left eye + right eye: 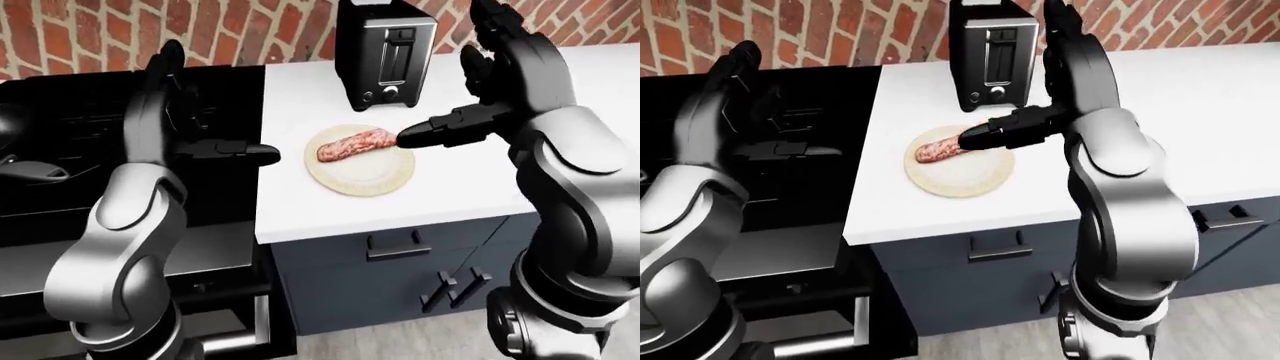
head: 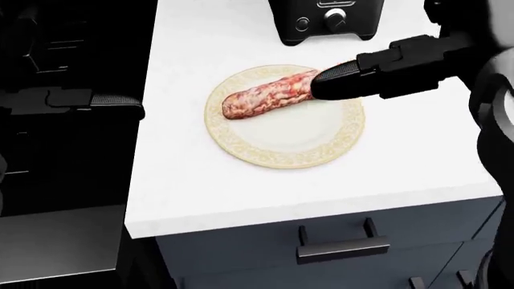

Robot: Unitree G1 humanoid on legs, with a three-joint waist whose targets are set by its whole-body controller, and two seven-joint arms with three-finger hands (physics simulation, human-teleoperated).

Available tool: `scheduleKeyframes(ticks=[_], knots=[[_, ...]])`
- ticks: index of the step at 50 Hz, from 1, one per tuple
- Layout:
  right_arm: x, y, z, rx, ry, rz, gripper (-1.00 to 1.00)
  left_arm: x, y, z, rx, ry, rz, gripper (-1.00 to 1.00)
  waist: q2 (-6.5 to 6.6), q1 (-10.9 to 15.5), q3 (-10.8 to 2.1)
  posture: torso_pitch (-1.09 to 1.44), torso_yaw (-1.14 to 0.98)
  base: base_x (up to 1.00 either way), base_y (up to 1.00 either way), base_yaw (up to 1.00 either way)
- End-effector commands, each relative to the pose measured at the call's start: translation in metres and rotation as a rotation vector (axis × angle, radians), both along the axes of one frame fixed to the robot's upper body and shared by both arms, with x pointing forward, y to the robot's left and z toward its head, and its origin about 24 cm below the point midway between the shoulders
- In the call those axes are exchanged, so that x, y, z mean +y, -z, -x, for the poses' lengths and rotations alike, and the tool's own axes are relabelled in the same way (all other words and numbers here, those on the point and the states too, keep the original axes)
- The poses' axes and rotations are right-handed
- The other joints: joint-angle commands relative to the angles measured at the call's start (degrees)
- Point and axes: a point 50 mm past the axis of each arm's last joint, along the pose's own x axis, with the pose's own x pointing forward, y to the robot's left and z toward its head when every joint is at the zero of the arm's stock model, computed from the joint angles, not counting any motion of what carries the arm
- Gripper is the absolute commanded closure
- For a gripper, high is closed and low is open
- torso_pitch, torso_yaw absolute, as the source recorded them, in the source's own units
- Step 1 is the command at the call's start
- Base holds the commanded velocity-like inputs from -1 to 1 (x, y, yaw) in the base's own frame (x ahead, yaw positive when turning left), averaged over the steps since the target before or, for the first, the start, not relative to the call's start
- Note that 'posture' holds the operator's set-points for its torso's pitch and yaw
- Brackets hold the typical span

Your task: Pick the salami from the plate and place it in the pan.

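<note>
A pink, mottled salami (image 2: 269, 93) lies on a cream plate (image 2: 287, 144) on the white counter (image 2: 241, 186). My right hand (image 2: 341, 81) reaches in from the right; its dark fingers (image 2: 378, 69) are extended and the tips stand over the salami's right end, not closed round it. My left hand (image 1: 240, 152) is open, held out flat over the black stove (image 1: 60, 150) at the counter's left edge, empty. A dark pan (image 1: 25, 174) shows partly at the far left of the left-eye view.
A black and silver toaster (image 1: 388, 56) stands on the counter just above the plate. A brick wall (image 1: 80, 30) runs along the top. Dark blue cabinet drawers with handles (image 2: 341, 247) sit below the counter.
</note>
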Motion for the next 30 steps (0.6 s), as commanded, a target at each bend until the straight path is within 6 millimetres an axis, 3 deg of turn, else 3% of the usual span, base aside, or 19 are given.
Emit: scheduleKeyframes(ticks=[1, 11, 16, 19, 21, 24, 26, 30], knots=[[0.003, -0.02, 0.002, -0.084, -0.013, 0.043, -1.0, 0.0, -0.015, 0.005, -0.082, 0.0, -0.002, -1.0, -0.08, 0.0, -1.45, 0.0, 0.0, 0.0, 0.0, 0.0], [0.022, -0.05, -0.015, -0.052, -0.071, 0.221, -1.0, 0.003, -0.018, 0.007, -0.089, -0.007, 0.007, -1.0, 0.29, -0.3, -1.23, 0.0, 0.0, 0.0, 0.0, 0.0], [0.036, -0.068, -0.022, -0.01, -0.129, 0.39, -1.0, 0.005, -0.019, 0.008, -0.092, -0.009, 0.011, -1.0, 0.58, -0.4, -1.09, 0.0, 0.0, 0.0, 0.0, 0.0], [0.042, -0.075, -0.023, 0.003, -0.151, 0.446, -0.87, 0.006, -0.02, 0.008, -0.093, -0.011, 0.013, -1.0, 0.82, -0.6, -0.98, 0.0, 0.0, 0.0, 0.0, 0.0], [0.046, -0.074, -0.024, 0.013, -0.161, 0.482, -0.61, 0.006, -0.021, 0.008, -0.095, -0.013, 0.015, -1.0, 0.97, -0.6, -0.92, 0.0, 0.0, 0.0, 0.0, 0.0], [0.053, -0.079, -0.025, 0.028, -0.183, 0.558, -0.49, 0.007, -0.021, 0.008, -0.096, -0.014, 0.018, -1.0, 1.15, -0.7, -0.92, 0.0, 0.0, 0.0, 0.0, 0.0], [0.056, -0.083, -0.025, 0.034, -0.187, 0.588, -0.64, 0.007, -0.023, 0.009, -0.097, -0.014, 0.018, -1.0, 1.34, -0.8, -0.95, 0.0, 0.0, 0.0, 0.0, 0.0], [0.062, -0.087, -0.023, 0.059, -0.207, 0.662, -0.69, 0.007, -0.023, 0.01, -0.098, -0.013, 0.019, -1.0, 1.67, -0.9, -0.9, 0.0, 0.0, 0.0, 0.0, 0.0]])
